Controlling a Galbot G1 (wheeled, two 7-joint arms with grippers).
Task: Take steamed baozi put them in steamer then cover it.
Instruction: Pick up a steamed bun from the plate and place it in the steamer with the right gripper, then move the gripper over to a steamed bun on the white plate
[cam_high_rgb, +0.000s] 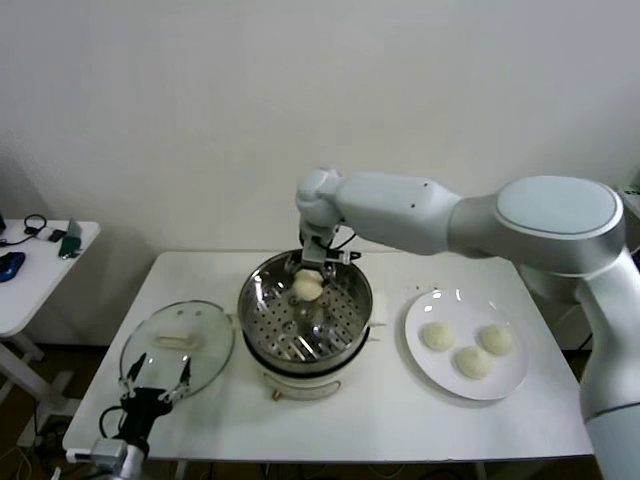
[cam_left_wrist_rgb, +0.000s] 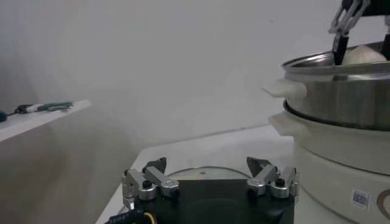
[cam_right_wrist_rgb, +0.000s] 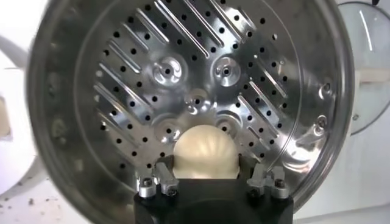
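1. Fingers of the right gripper (cam_right_wrist_rgb: 207, 180) are closed on one steamed baozi (cam_right_wrist_rgb: 205, 152), which is held over the perforated bottom of the steamer (cam_high_rgb: 352, 318); the left gripper (cam_high_rgb: 155, 385) is parked at the near left edge of the table (cam_high_rgb: 400, 420), and its fingers are spread wide with nothing between them.
2. The steamer is placed at the middle of the table, uncovered.
3. A white plate (cam_high_rgb: 425, 352) is seen at the right of the steamer, and three more baozi (cam_high_rgb: 471, 361) are lying on it.
4. The cover (cam_high_rgb: 178, 345) is laid flat at the left of the steamer, just behind the left gripper.
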